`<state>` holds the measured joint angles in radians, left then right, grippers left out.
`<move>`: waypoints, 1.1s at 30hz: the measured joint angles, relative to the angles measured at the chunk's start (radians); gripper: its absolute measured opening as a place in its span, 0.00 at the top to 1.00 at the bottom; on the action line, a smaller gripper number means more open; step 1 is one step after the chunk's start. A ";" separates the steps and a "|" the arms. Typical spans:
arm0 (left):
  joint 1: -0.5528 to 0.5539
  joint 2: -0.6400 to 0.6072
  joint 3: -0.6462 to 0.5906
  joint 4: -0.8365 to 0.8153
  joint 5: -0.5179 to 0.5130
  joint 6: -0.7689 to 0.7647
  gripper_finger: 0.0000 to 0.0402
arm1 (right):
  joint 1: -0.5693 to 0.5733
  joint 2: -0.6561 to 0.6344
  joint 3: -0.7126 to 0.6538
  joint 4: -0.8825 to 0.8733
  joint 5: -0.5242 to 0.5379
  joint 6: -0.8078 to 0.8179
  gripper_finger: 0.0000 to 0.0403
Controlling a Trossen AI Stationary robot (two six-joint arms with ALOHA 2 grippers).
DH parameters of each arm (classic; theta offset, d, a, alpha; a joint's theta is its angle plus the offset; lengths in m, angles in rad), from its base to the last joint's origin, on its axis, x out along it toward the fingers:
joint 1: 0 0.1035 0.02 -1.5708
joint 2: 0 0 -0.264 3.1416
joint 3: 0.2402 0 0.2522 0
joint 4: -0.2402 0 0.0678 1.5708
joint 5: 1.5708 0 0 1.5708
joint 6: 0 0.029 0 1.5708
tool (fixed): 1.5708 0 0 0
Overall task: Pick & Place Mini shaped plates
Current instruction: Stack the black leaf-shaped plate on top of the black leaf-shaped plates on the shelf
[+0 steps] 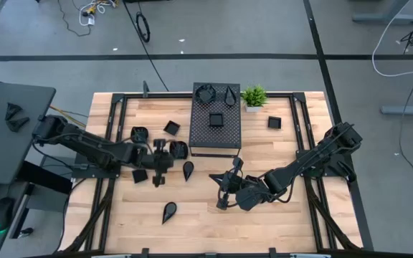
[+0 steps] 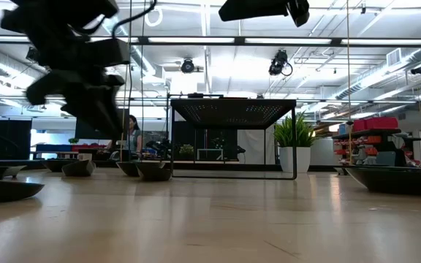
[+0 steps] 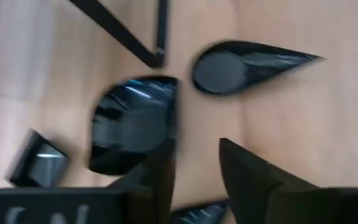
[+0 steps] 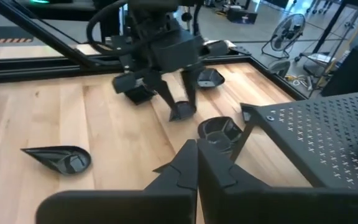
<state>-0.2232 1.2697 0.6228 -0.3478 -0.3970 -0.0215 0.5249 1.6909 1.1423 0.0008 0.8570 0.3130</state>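
While the left gripper (image 1: 160, 166) hangs low over the table with its fingers apart and nothing between them, mini shaped plates lie close about it: a leaf-shaped plate (image 3: 132, 124) at its one o'clock in the high view, a teardrop plate (image 1: 188, 170) at three. One fingertip (image 3: 161, 163) overlaps the leaf plate's edge. Judged risk: low, as sideways travel at this height would pass over that plate. The right gripper (image 1: 224, 192) waits at the table's centre, fingers together, near the perforated box (image 1: 216, 123).
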 joint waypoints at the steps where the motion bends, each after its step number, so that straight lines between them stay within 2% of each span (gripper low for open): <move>1: 0.024 0.001 0.000 0.017 0.005 0.037 0.64 | -0.002 0.000 0.000 -0.001 0.000 0.000 0.99; 4: 0.084 0.023 -0.001 0.067 0.071 0.166 0.58 | -0.010 0.000 0.000 0.001 0.000 0.000 0.99; 7: 0.122 0.072 -0.008 0.112 0.131 0.256 0.56 | -0.015 0.000 0.000 0.004 0.000 0.000 0.99; 13: 0.133 0.176 -0.009 0.137 0.124 0.295 0.59 | -0.015 0.000 0.000 0.009 0.000 0.005 0.98; 21: 0.133 0.254 -0.010 0.198 0.068 0.275 0.75 | -0.015 0.000 0.000 0.008 0.000 0.010 0.97; 29: 0.108 0.255 -0.007 0.202 0.062 0.236 0.96 | -0.015 0.000 0.000 0.006 0.000 0.015 0.97; 33: 0.071 0.254 -0.006 0.197 0.045 0.216 0.98 | -0.016 0.000 0.000 0.006 0.000 0.015 0.97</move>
<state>-0.1521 1.5237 0.6167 -0.1509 -0.3519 0.1943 0.5091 1.6909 1.1423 0.0067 0.8566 0.3283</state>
